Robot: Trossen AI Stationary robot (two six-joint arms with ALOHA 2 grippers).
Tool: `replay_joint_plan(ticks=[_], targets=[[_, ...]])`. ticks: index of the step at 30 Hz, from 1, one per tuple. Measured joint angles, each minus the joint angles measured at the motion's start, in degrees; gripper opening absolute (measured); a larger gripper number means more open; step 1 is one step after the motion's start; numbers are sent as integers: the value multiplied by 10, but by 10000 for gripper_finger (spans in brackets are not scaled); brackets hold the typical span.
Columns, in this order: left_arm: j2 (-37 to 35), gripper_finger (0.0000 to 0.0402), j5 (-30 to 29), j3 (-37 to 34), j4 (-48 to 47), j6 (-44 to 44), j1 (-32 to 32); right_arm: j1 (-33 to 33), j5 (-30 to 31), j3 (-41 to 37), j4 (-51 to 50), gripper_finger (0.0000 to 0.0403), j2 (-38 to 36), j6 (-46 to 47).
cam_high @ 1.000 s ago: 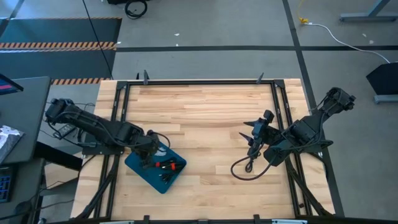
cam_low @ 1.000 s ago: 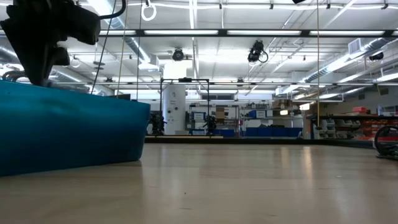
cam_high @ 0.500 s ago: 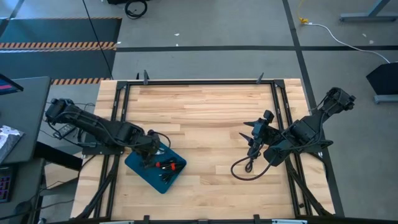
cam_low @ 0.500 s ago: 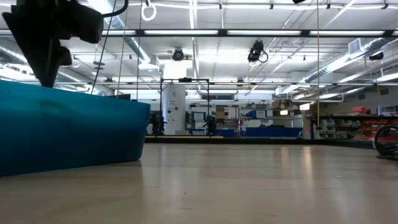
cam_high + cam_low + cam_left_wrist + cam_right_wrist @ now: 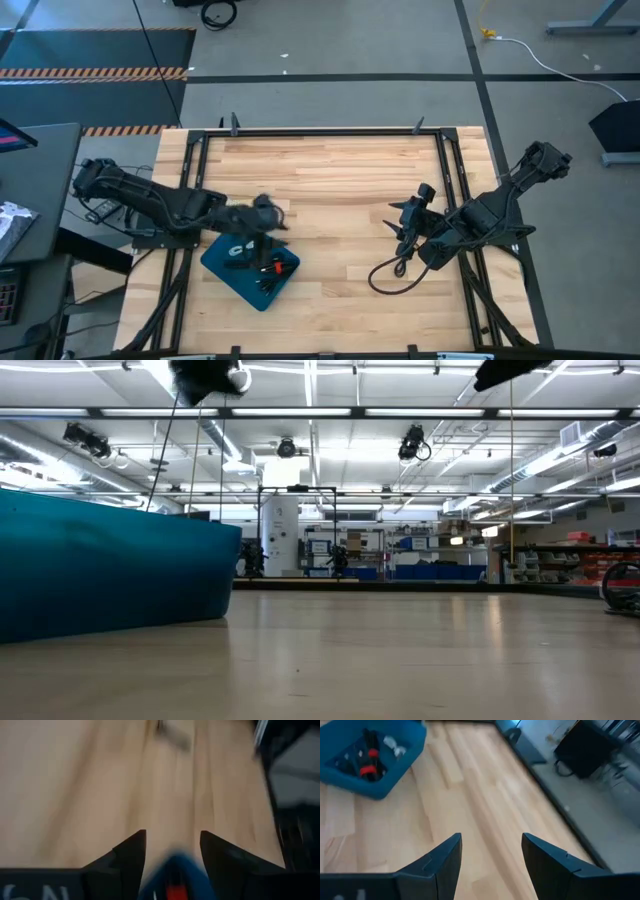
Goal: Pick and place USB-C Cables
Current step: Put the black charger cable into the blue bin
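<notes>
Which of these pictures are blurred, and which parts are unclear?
Left wrist view: heavily smeared, the blue tray between the open fingers is only a blot. High view: the left gripper is smeared. Right wrist view: mildly soft; the cables in the tray remain readable.

A shallow blue plastic tray (image 5: 222, 266) sits on the light wooden slatted worktop (image 5: 330, 180) near its left edge, toward the front. The small bundled USB-C cables (image 5: 262, 267) lie inside the tray. The left end effector (image 5: 268, 216) hangs over the tray's rear rim. The right end effector (image 5: 412, 212) hangs over the worktop near its right edge, well apart from the tray.
</notes>
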Motion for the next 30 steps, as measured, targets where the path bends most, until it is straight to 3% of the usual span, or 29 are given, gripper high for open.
replay_joint_plan(ticks=[5,10,15,19,24,30], targets=[[12,185,-39,3,180,124,36,-15,-91,-3,0,213,0,10],[64,176,-33,2,228,149,91,-28,-172,-3,-6,213,0,14],[142,172,18,0,233,134,147,-39,-276,-3,-56,213,9,18],[182,172,74,1,309,150,193,-46,-340,-3,-106,213,30,30],[198,172,163,1,403,154,245,-54,-417,-3,-110,213,76,43],[199,172,206,1,397,177,269,-59,-491,-3,-125,213,152,20]])
